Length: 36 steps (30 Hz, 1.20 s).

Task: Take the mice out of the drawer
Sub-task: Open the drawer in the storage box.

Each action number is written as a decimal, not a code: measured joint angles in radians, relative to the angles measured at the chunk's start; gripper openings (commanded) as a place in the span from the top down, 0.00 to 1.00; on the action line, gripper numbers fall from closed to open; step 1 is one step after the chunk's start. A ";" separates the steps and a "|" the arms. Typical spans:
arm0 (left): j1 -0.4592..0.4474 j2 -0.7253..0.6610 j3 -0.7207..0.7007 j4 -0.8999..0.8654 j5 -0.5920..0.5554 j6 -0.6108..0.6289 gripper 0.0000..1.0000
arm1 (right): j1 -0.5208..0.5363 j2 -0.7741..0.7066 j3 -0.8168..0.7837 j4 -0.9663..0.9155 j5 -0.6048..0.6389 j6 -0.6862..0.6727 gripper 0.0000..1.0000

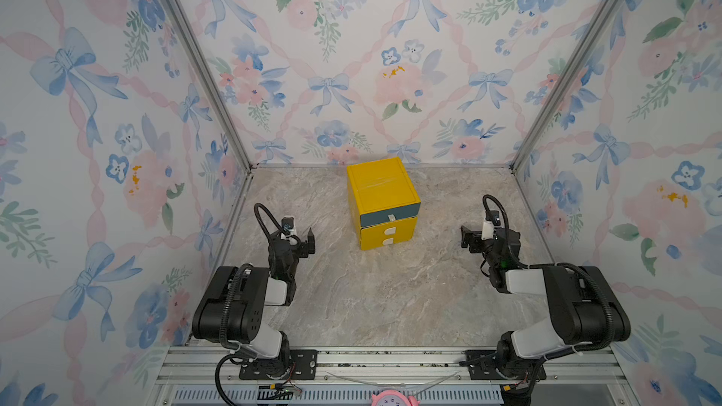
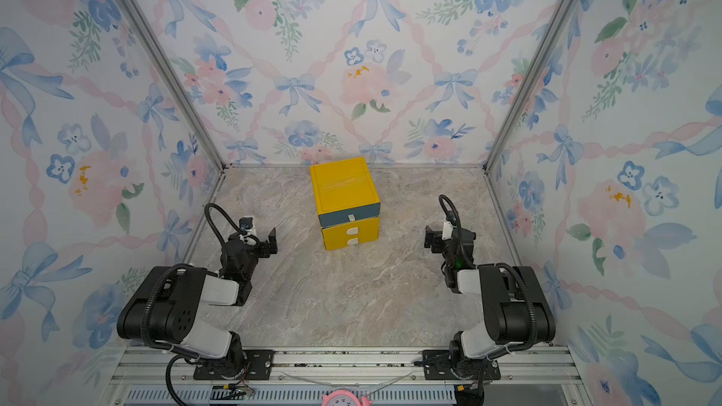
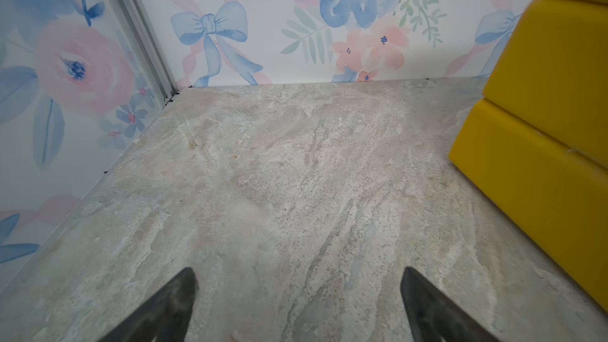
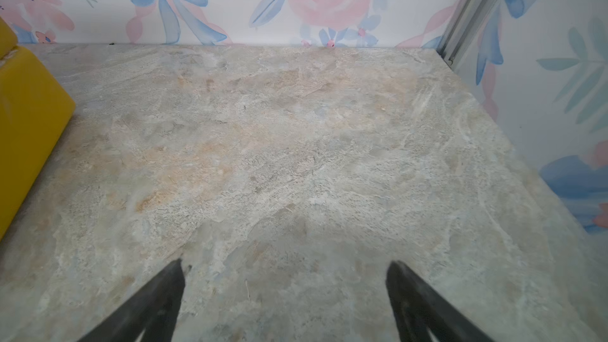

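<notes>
**A:** How far along is this?

**B:** Not begun, I'd judge. The desk (image 1: 390,306) carries only the cabinet (image 1: 381,189), a yellow box set toward the back wall with its front turned to the arm bases.

**A:** And the grippers?

**B:** The left gripper (image 3: 297,271) hovers to the cabinet's left, well apart from it. The right gripper (image 4: 287,263) hovers to the cabinet's right, about as far off. On both, the jaws stand wide apart with nothing but desk between them, and neither touches anything.

**A:** The drawers?

**B:** Three are stacked in the cabinet's front. The top drawer (image 1: 375,220) has a grey-blue face. The middle drawer (image 1: 373,234) and bottom drawer (image 1: 373,244) are yellow. All three look pushed in, and each has a small pale handle (image 1: 391,217) at its middle.

**A:** The mice?

**B:** None in sight, on the desk or in either gripper. Presumably they lie inside the cabinet, but the views don't show which drawer.

**A:** So what's left?

**B:** All of it: pull a drawer open by its handle, find the mice, then lift each one out onto the desk.
</notes>
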 measured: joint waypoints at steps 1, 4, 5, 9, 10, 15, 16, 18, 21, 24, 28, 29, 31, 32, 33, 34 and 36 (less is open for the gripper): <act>0.000 0.000 0.000 0.000 0.000 0.000 0.02 | 0.000 0.000 0.000 0.000 0.000 0.000 0.04; 0.000 0.000 0.000 0.000 0.000 0.000 0.02 | 0.000 0.000 0.000 0.000 0.000 0.000 0.04; 0.000 0.000 0.000 0.000 0.000 0.000 0.02 | 0.000 0.000 0.000 0.000 0.000 0.000 0.04; 0.000 0.000 0.000 0.000 0.000 0.000 0.02 | 0.000 0.000 0.000 0.000 0.000 0.000 0.04; 0.000 0.000 0.000 0.000 0.000 0.000 0.02 | 0.000 0.000 0.000 0.000 0.000 0.000 0.04; 0.000 0.000 0.000 0.000 0.000 0.000 0.02 | 0.000 0.000 0.000 0.000 0.000 0.000 0.04; 0.000 0.000 0.000 0.000 0.000 0.000 0.02 | 0.000 0.000 0.000 0.000 0.000 0.000 0.04; 0.000 0.000 0.000 0.000 0.000 0.000 0.02 | 0.000 0.000 0.000 0.000 0.000 0.000 0.04; 0.000 0.000 0.000 0.000 0.000 0.000 0.02 | 0.000 0.000 0.000 0.000 0.000 0.000 0.04; 0.000 0.000 0.001 -0.003 0.000 0.000 0.02 | 0.000 0.000 0.000 0.002 0.000 0.000 0.04; 0.000 -0.027 -0.001 -0.019 0.003 0.000 0.02 | 0.000 -0.025 -0.024 0.032 0.005 0.005 0.04; 0.000 -0.053 -0.007 -0.022 0.003 0.000 0.02 | 0.000 -0.058 -0.043 0.032 0.012 0.007 0.04; 0.000 -0.121 -0.019 -0.033 0.002 0.000 0.02 | 0.000 -0.132 -0.062 0.013 0.026 0.015 0.04; 0.000 -0.162 -0.021 -0.046 -0.001 0.000 0.02 | -0.001 -0.173 -0.060 -0.009 0.034 0.018 0.04; 0.000 -0.206 -0.021 -0.067 -0.005 -0.003 0.02 | -0.001 -0.215 -0.053 -0.034 0.042 0.024 0.04; 0.000 -0.246 -0.021 -0.087 -0.008 -0.008 0.02 | -0.002 -0.246 -0.043 -0.054 0.046 0.031 0.04; 0.001 -0.336 -0.015 -0.147 -0.009 -0.024 0.02 | -0.007 -0.309 -0.013 -0.105 0.051 0.053 0.04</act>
